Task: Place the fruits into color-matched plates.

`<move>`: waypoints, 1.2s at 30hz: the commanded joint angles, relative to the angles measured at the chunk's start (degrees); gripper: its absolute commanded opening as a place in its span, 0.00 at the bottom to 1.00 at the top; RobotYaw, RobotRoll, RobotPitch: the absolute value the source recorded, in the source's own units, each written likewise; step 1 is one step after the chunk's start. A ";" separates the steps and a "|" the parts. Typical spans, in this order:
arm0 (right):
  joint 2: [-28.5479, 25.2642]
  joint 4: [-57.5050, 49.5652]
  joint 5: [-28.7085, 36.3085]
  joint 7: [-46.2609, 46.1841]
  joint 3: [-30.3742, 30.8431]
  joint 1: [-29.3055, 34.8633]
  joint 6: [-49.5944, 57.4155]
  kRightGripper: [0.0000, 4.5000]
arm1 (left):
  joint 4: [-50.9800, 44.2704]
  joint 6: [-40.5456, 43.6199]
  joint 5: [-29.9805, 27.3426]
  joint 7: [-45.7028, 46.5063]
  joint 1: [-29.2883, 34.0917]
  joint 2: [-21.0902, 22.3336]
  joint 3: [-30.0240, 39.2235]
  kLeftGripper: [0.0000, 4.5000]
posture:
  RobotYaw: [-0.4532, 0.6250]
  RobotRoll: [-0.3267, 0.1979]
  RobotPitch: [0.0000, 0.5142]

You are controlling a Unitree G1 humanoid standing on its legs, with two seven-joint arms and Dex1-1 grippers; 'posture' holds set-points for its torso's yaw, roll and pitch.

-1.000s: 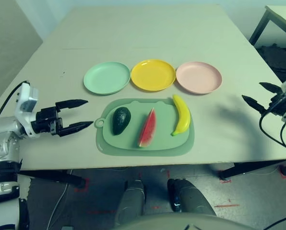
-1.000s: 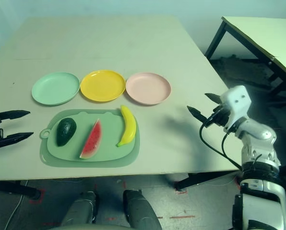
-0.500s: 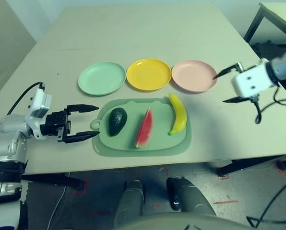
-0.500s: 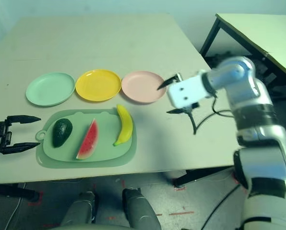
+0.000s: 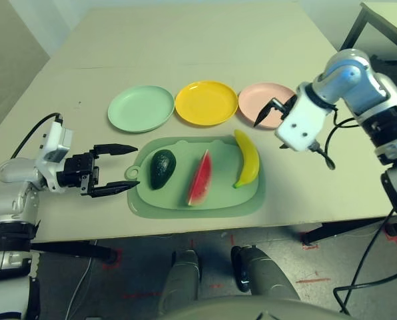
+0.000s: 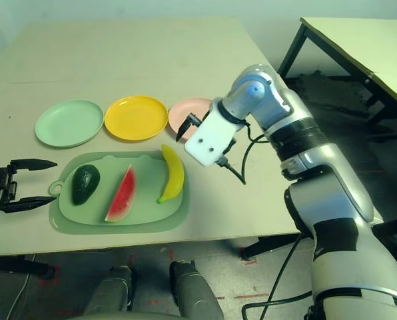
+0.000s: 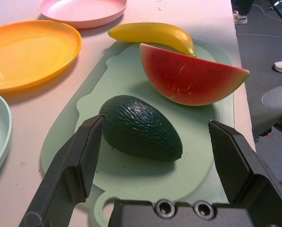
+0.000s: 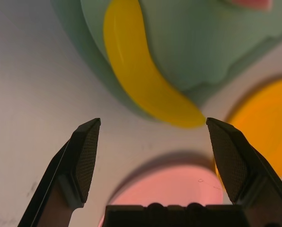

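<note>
The right hand point(image 8: 153, 122), fingers apart, hovers by the curved banana point(image 5: 247, 159) at the cutting board's point(image 5: 197, 212) edge. The left hand point(image 7: 156, 124), also spread, is near the textured avocado point(image 7: 140, 127); bare desk point(image 5: 305, 190) lies right of the board.

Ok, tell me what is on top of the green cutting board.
On the green cutting board lie a dark green avocado, a red watermelon wedge and a yellow banana. The board's surface directly beneath them is covered.

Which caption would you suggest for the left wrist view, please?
Open left pincer beside the avocado, with watermelon wedge and banana also on the green board.
</note>
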 commanded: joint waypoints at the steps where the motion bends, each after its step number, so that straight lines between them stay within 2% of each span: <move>1: 2.22 2.94 -2.15 0.44 1.28 -0.57 -2.38 1.00 | 0.32 -0.35 0.70 -0.45 -0.16 0.09 0.34 0.99 | 0.43 0.62 0.32; 9: 7.78 10.75 -8.83 -4.01 1.76 -1.26 -4.89 1.00 | 0.58 -0.81 1.17 -0.39 -0.81 -0.25 0.48 0.99 | 0.45 0.62 0.33; 20: 7.98 12.41 -11.15 -4.25 2.44 0.76 -6.97 1.00 | 1.20 -0.87 1.42 -0.44 -2.17 -0.15 0.25 0.99 | 0.45 0.62 0.33; 24: 7.93 13.39 -12.19 -5.34 2.44 0.89 -7.49 0.84 | 1.49 -1.64 1.40 0.34 -2.76 -0.62 0.97 1.00 | 0.45 0.62 0.33; 30: 7.42 14.84 -13.44 -6.56 2.46 0.69 -9.13 0.37 | 1.19 -1.67 1.43 0.58 -2.81 -0.90 0.84 1.00 | 0.46 0.62 0.34; 36: 7.45 14.95 -12.52 -5.93 2.02 0.39 -8.86 0.37 | 1.10 -1.74 1.53 1.01 -2.55 -0.91 0.96 1.00 | 0.46 0.62 0.33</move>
